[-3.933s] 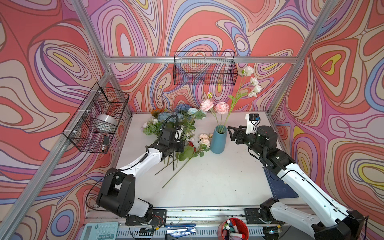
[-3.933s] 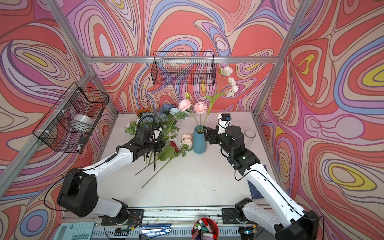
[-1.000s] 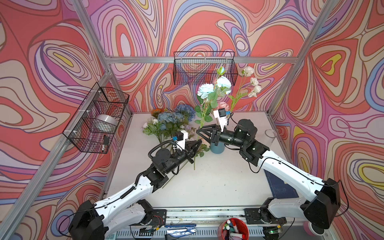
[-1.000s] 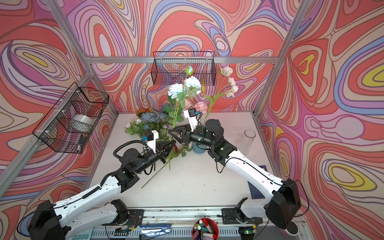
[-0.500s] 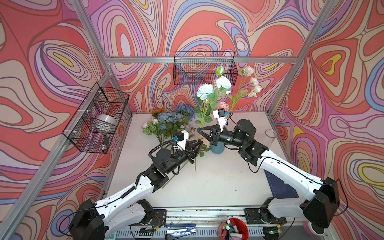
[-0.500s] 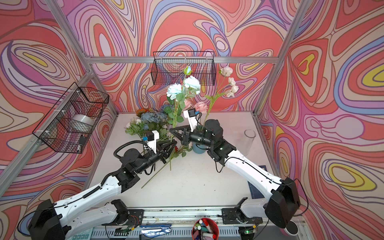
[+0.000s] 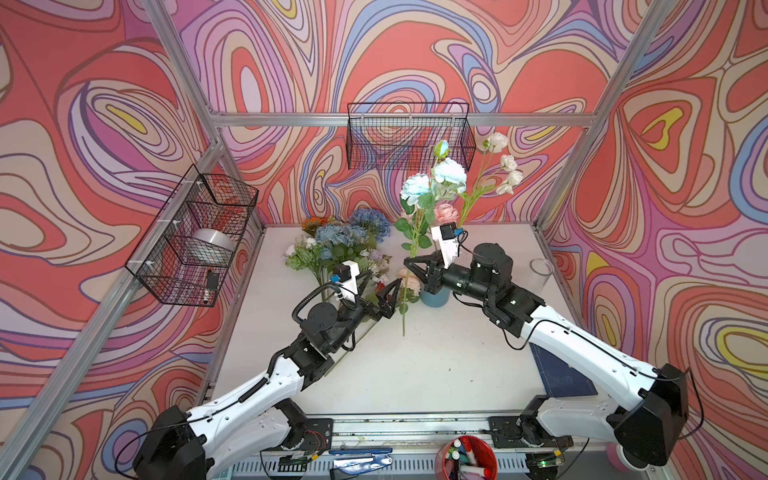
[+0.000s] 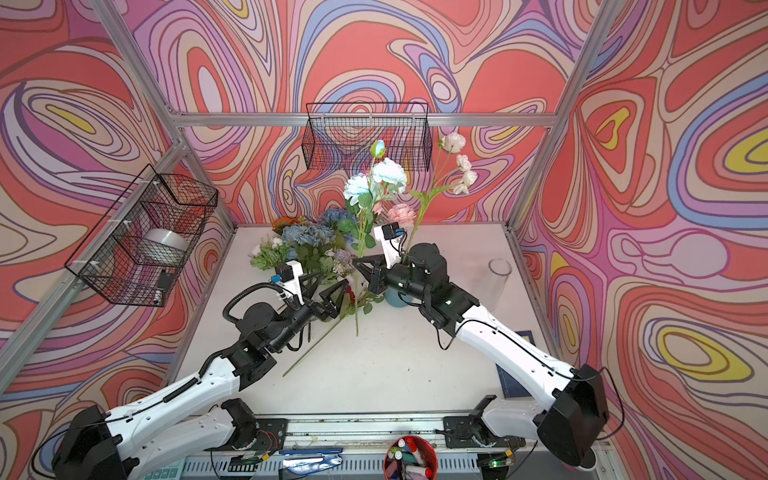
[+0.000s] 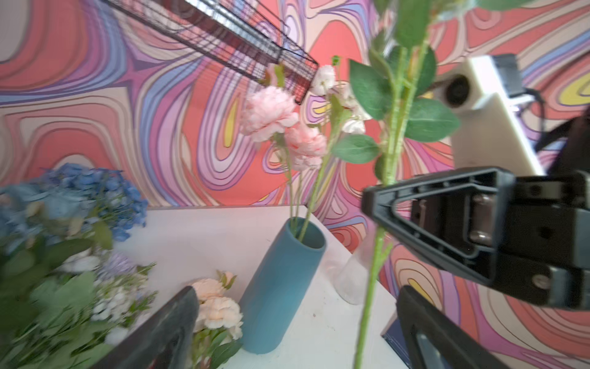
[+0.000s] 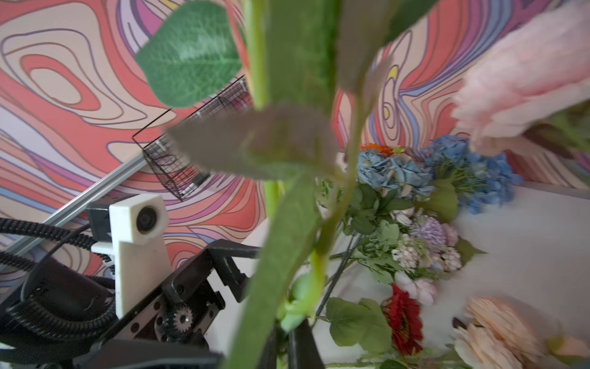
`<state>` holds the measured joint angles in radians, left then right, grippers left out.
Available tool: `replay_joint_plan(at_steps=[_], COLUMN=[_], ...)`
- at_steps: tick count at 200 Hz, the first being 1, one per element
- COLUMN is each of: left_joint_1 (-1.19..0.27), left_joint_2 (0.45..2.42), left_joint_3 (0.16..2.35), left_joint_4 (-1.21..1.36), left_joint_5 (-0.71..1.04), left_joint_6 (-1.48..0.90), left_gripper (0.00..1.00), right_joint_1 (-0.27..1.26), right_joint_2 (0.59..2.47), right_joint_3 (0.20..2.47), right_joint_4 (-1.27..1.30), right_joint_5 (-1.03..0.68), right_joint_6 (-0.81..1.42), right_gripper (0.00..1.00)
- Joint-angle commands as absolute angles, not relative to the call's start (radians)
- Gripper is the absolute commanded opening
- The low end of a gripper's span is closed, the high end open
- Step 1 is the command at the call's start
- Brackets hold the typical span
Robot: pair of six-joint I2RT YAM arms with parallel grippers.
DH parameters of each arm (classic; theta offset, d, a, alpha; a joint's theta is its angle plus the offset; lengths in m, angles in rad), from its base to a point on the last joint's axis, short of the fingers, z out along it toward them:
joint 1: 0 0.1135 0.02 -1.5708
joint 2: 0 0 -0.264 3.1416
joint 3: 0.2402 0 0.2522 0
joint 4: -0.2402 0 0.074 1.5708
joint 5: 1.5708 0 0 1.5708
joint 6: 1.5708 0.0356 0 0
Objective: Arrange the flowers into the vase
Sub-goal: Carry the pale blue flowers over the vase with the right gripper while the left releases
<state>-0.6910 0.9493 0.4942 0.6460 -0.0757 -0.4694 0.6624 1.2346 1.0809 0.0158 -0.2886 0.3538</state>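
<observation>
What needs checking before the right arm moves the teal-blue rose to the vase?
1. Right gripper shut on teal-blue rose stem: ok.
2. Left gripper open: ok, jaws spread wide.
3. Left fingers clear of the stem: ok, it hangs just beyond their tips.
4. Vase standing: ok.
5. Room in vase mouth: ok, pink flowers leave space.
6. Stem end over mouth: not ok, it hangs beside the vase.

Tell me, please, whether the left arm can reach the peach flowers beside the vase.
Probably yes: the open left gripper faces the peach flowers; the stem in the right gripper hangs alongside.
</observation>
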Motion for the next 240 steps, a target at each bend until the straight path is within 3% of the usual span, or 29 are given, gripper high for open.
replay_joint_plan(at_steps=[1,45,93,130,172,240], left_joint_1=[-0.643,-0.595,-0.595,-0.595,-0.596,-0.595], left_joint_2=[0.918,0.944,1.074,1.148,1.116,1.023], left_joint_3=[0.441,0.416,0.492,0.505,0.499,0.469], left_joint_4=[0.598,0.524,0.538,0.578,0.541,0.472], left_joint_5=[-0.209,-0.225,-0.062,0.029,0.016,-0.072], left_joint_6=[-0.593,-0.691,-0.683,-0.704,-0.696,-0.667], left_gripper=[1.0,1.0,1.0,0.99,1.0,1.0], right_joint_1=[0.665,0.664,0.65,0.565,0.517,0.484], right_joint_2=[1.158,1.042,1.02,1.118,1.226,1.262], right_joint_3=[1.059,1.029,1.015,1.118,1.215,1.104], right_joint_4=[-0.078,-0.144,0.015,0.138,0.235,0.378], right_joint_5=[-0.077,0.184,0.289,0.219,0.113,0.076], right_joint_6=[0.242,0.13,-0.04,-0.091,-0.072,-0.002], right_gripper=[0.0,0.0,0.0,0.0,0.0,0.0])
